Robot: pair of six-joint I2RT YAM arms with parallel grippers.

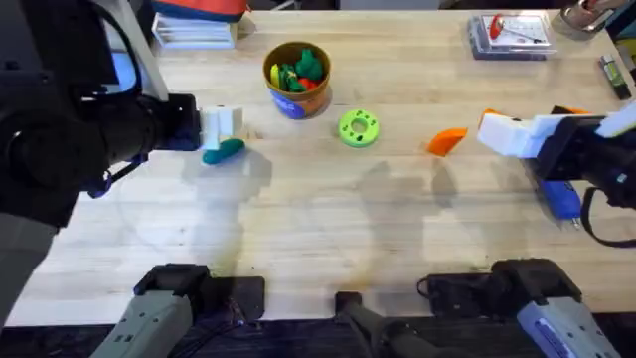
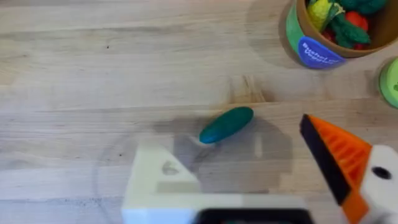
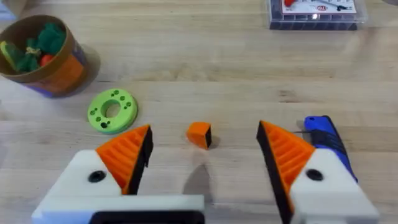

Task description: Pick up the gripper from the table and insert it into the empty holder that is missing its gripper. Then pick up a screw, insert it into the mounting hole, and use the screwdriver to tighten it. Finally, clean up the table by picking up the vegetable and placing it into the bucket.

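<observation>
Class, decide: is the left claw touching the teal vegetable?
Apart. In the left wrist view, bare table separates the vegetable from the left claw.

Open tabletop between the green disc (image 1: pixel 359 128) and the orange gripper (image 1: pixel 446 141); bucket (image 1: pixel 297 80) behind.

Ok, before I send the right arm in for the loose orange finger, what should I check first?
1. Right gripper open: ok, its two orange pads stand well apart.
2. The loose finger lined up: ok, it lies on the table ahead of the gap between the fingers, untouched.
3. The holder on the left arm is empty: ok, it is a bare white block, while the opposite finger carries its orange pad.
4. The screwdriver at hand: ok, it lies on the table beside the right gripper.
5. Screw located: cannot tell, none can be made out.
6. The vegetable cleared away: not ok, it lies on the table, outside the bucket.
</observation>
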